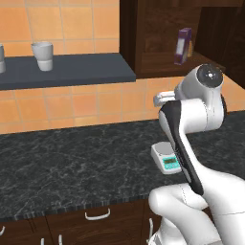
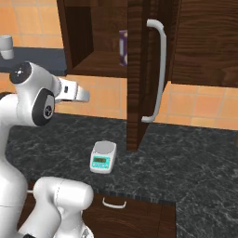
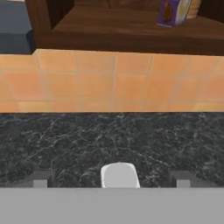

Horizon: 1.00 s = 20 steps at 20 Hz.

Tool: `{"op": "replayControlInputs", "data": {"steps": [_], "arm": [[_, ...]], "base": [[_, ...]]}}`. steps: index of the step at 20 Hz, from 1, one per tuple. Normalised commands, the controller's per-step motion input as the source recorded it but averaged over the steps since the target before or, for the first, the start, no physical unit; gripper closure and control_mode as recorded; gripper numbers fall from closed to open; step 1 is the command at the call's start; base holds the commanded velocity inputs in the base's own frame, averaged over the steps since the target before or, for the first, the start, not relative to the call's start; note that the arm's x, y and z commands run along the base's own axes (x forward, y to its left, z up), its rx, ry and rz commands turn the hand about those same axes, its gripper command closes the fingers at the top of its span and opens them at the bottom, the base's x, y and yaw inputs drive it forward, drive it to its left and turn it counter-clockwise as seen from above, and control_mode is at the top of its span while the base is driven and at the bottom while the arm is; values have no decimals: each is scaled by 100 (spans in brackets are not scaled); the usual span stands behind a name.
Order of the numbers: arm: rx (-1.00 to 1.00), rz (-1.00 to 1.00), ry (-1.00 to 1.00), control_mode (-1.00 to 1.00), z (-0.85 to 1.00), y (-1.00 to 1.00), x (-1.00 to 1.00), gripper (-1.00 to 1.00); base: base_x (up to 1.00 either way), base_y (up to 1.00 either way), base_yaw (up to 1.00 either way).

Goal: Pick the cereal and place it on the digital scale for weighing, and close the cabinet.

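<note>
The cereal (image 1: 183, 46) is a dark-purple box standing upright inside the open cabinet (image 1: 153, 38), on its lower shelf; it also appears as the cereal (image 3: 173, 12) at the top of the hand view and as the cereal (image 2: 123, 47), half hidden by the door. The digital scale (image 2: 103, 157) sits on the black counter with nothing on its grey plate. My gripper (image 3: 111, 180) is open, its fingertips (image 3: 40, 179) wide apart and empty. It hangs above the counter, over the scale (image 3: 119, 174) and well below the cereal. The cabinet door (image 2: 137, 93) stands open, its silver bar handle (image 2: 160, 69) facing right.
A tan bottle (image 3: 192, 6) stands just behind the cereal. A dark-grey shelf (image 1: 67, 69) left of the cabinet carries a pale cup (image 1: 42, 56). The open door juts out over the counter (image 2: 186, 158) beside the scale. Drawers with curved handles (image 1: 97, 215) run below.
</note>
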Motion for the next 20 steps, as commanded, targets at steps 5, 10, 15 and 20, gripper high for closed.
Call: {"op": "replayControlInputs", "data": {"steps": [5,10,15,20], "arm": [[1,0,-27,-100,62,-8,-17,-100],[0,0,-24,-100,77,-13,-4,-100],[0,-3,-7,-100,61,-13,0,-100],[0,-2,-2,-100,59,-18,-1,-100]], "base": [[0,0,0],[0,0,0],[0,0,0],[0,0,0]]}}
